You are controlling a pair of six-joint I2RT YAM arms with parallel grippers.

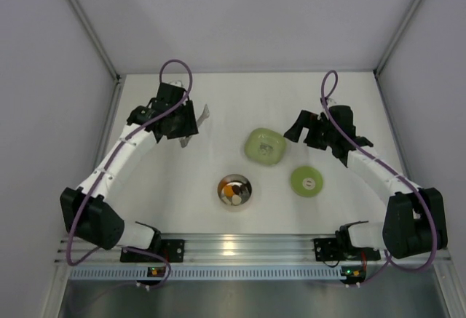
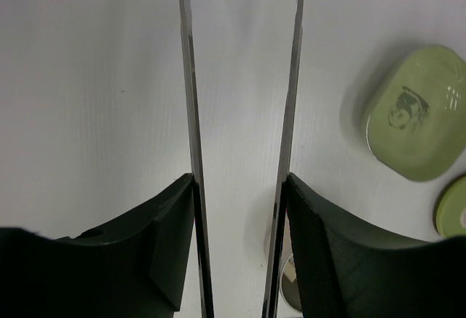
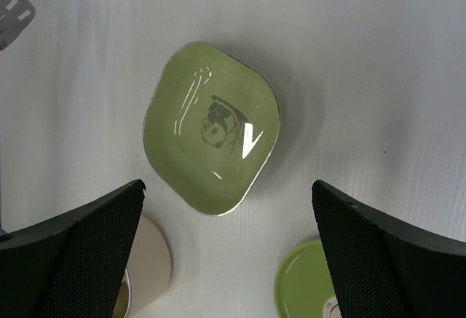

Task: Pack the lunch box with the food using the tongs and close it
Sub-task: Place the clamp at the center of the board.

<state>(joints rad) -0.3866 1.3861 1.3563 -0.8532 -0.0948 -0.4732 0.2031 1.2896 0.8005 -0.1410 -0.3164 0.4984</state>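
— Tongs (image 2: 191, 114), who has them?
— My left gripper (image 2: 240, 180): one arm against each finger, jaws partway apart.
— Right gripper (image 3: 227, 185)?
— Spread wide, empty, above the pale green dish (image 3: 182, 136). Lunch box (image 1: 248, 191) sits mid-table with food (image 1: 233, 191) inside, its green lid (image 1: 306, 181) apart on its right.

Cropped: tongs (image 2: 190, 114) tips; lid (image 3: 302, 289) lower part.

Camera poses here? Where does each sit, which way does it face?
Top external: above, behind the bases, facing down at the table; both arms visible.
Left wrist: over left gripper, facing along the tongs; own fingers visible.
Right wrist: over right gripper, facing down at green dish; own fingers visible.
Shared: both wrist views show the dish and lid.
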